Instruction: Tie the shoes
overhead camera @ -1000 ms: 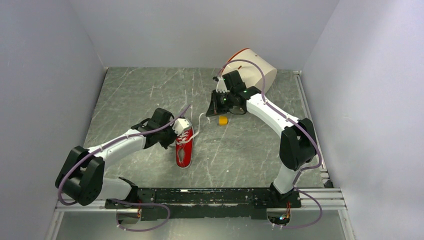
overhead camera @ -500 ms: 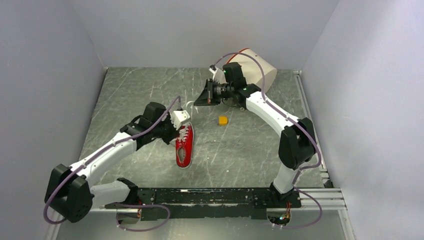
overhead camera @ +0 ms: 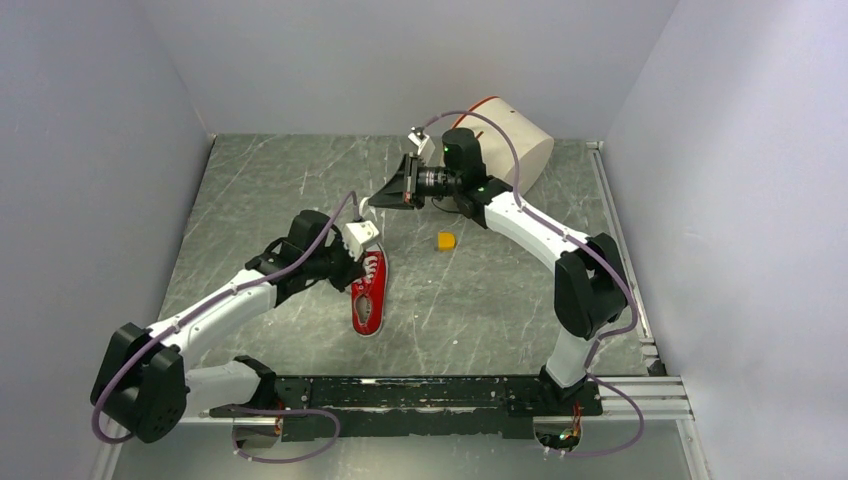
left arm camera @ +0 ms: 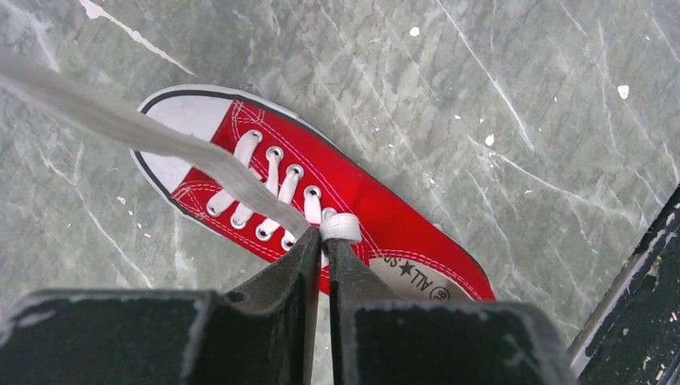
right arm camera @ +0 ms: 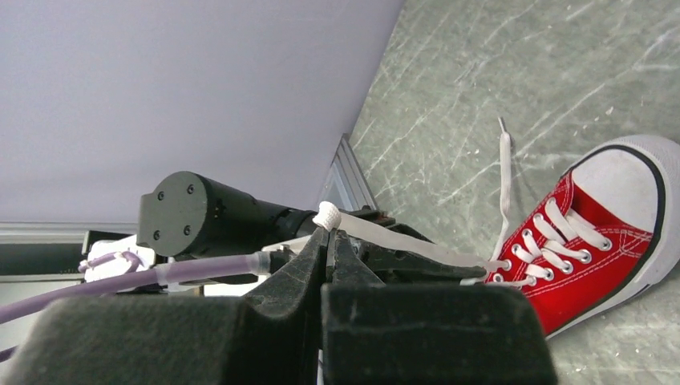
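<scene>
The red sneaker (overhead camera: pixel 367 297) lies on the grey floor, white toe cap away from the arm bases. My left gripper (overhead camera: pixel 358 272) hovers over its lacing. In the left wrist view the left gripper (left arm camera: pixel 325 235) is shut on a white lace loop (left arm camera: pixel 341 227) above the sneaker's (left arm camera: pixel 377 210) top eyelets. My right gripper (overhead camera: pixel 378 199) is raised behind the shoe. In the right wrist view the right gripper (right arm camera: pixel 329 231) is shut on the same lace (right arm camera: pixel 401 235), which runs taut to the sneaker (right arm camera: pixel 597 241). A loose lace end (right arm camera: pixel 503 172) lies on the floor.
A small yellow block (overhead camera: pixel 446 240) lies on the floor to the right of the shoe. A white cylinder with a red rim (overhead camera: pixel 512 140) lies at the back right. Plain walls close in the left, back and right sides.
My right gripper has moved left and up, away from the yellow block, drawing its lace taut. My left arm has shifted up a little, its gripper still at the shoe's lacing.
</scene>
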